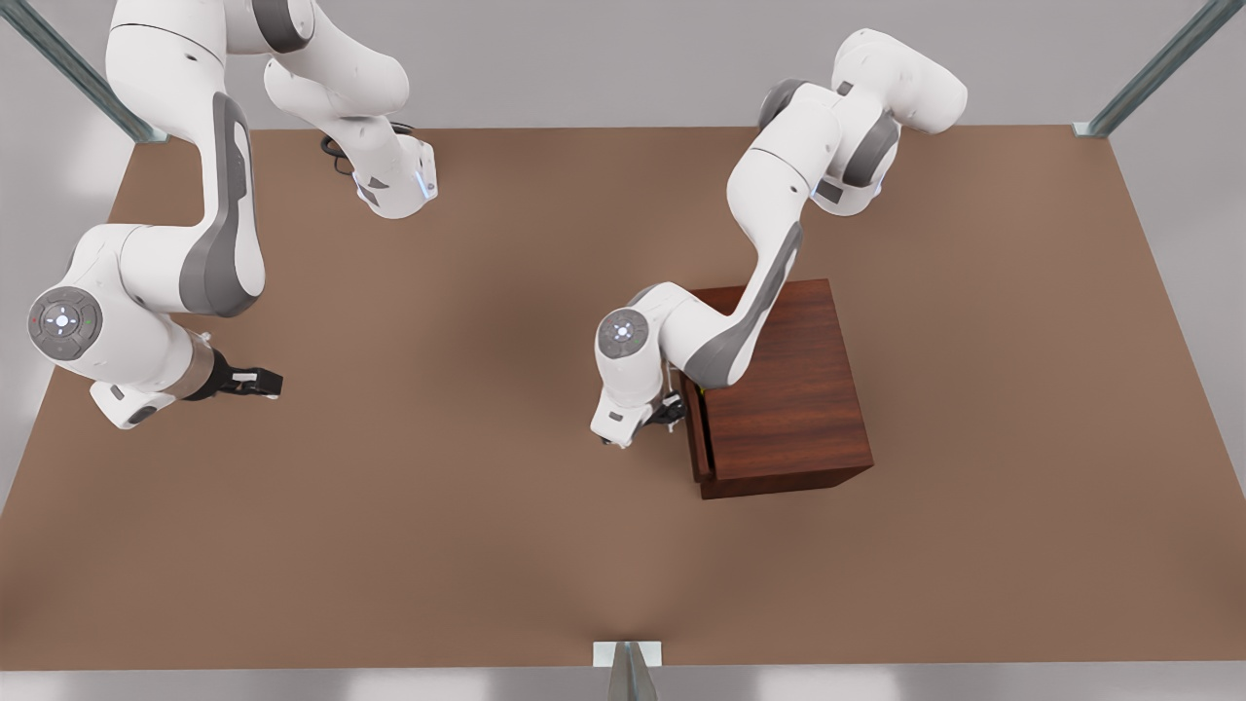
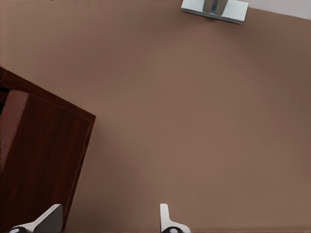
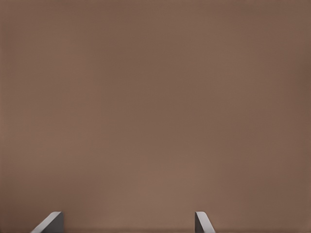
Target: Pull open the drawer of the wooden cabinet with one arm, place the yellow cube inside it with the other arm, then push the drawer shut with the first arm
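At the front view's left we note the right gripper held well above bare brown surface, well apart from everything else. In its wrist view the fingertips stand wide apart with nothing between them, and plain surface lies beyond. This arm waits.

Moving toward the middle, we note the left gripper just beside the front face of the wooden cabinet, at the side facing the front view's left. Its wrist view shows one fingertip in front of the dark wood and the other over open surface, so the fingers are spread wide and grasp nothing. We cannot tell whether a finger touches the wood.

The drawer sticks out a little from the cabinet's front, toward the front view's left, its front panel a thin strip running near-to-far in that view. A narrow dark gap separates it from the cabinet body. We cannot make out the handle.

A speck of yellow shows at the gap beside the left arm's wrist; we cannot say for certain it is the yellow cube.

The cabinet is boxy, dark reddish-brown, with wood grain streaking its flat top. It stands upright on the surface, right of centre in the front view, with the left arm's forearm reaching across its top.
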